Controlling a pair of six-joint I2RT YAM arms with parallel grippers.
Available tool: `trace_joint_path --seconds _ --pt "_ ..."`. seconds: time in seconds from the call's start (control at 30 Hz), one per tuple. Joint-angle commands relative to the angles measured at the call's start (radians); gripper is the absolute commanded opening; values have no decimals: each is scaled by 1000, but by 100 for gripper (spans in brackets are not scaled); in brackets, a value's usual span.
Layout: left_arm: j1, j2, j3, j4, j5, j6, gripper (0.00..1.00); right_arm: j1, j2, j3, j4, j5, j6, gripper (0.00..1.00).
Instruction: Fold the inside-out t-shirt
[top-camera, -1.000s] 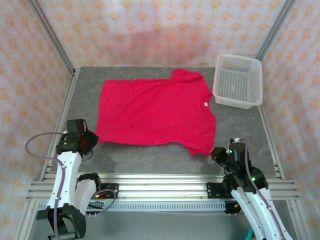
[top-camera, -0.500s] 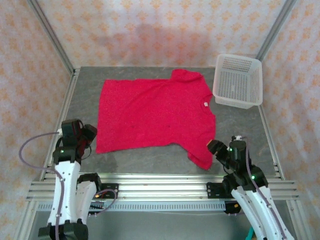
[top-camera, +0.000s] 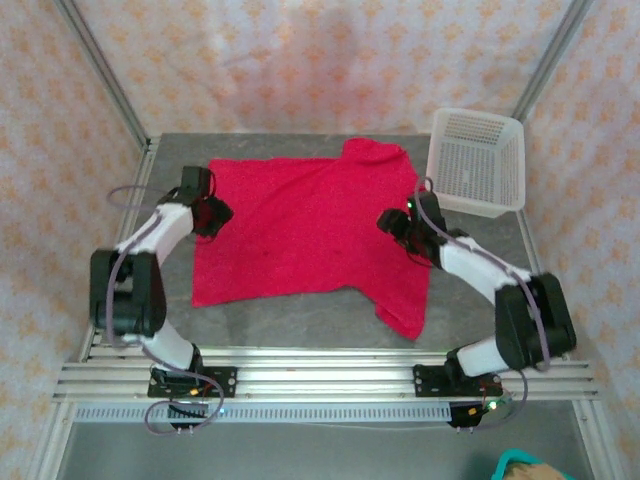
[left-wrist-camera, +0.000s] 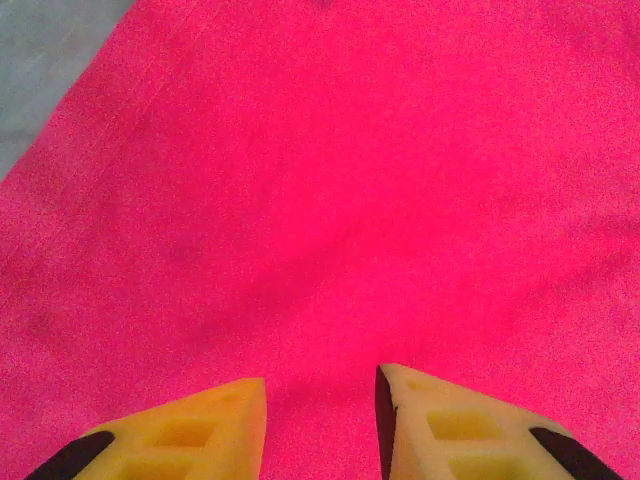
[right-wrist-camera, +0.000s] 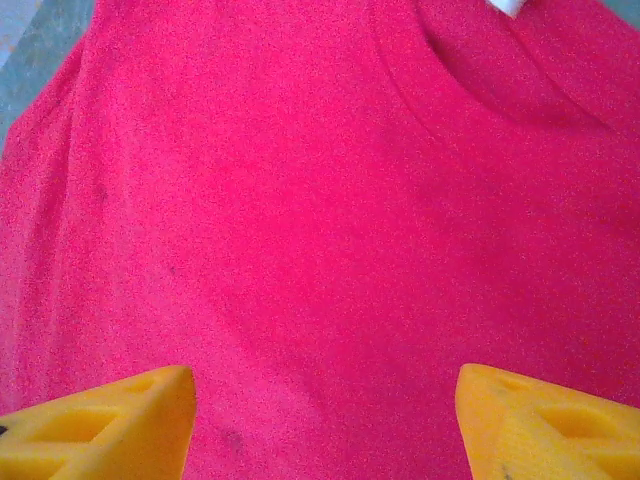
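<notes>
The inside-out t-shirt (top-camera: 310, 230) lies spread flat on the grey table (top-camera: 300, 315), red-pink, with its collar to the right and its hem to the left. My left gripper (top-camera: 217, 213) hangs over the shirt's left edge; in the left wrist view its yellow fingers (left-wrist-camera: 200, 430) stand apart above the fabric (left-wrist-camera: 330, 200) with nothing between them. My right gripper (top-camera: 389, 222) is over the shirt just inside the collar. Its fingers (right-wrist-camera: 110, 415) are wide open above the cloth (right-wrist-camera: 300, 220), with the neckline and a white tag (right-wrist-camera: 508, 6) ahead.
A white mesh basket (top-camera: 470, 195) stands at the back right corner, close to the shirt's upper sleeve. Aluminium rails (top-camera: 320, 375) run along the near edge. Bare grey table (left-wrist-camera: 40, 60) shows past the shirt's left edge.
Both arms swung from the near edge up to the shirt's left and right sides. The near corners were let go and both grippers opened; the lower sleeve now lies flat.
</notes>
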Motion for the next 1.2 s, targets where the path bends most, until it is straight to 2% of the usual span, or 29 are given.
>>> trace_joint_path --seconds 0.0,0.17,0.33,0.63,0.9,1.03,1.17 --pt "60 175 178 -54 -22 32 35 -47 159 125 50 8 -56 70" --pt "146 487 438 -140 59 13 33 -121 415 300 -24 -40 -47 71" --pt "190 595 540 -179 52 12 33 -147 503 347 -104 -9 -36 70" --pt "211 503 527 -180 -33 35 34 -146 446 360 -161 10 -61 70" --pt "130 351 522 -196 -65 74 35 -88 305 443 -221 -20 -132 71" --pt "109 301 530 -213 -50 81 35 -86 261 499 -277 12 -164 73" --pt "104 244 501 -199 11 86 35 -73 271 555 -334 5 -199 73"
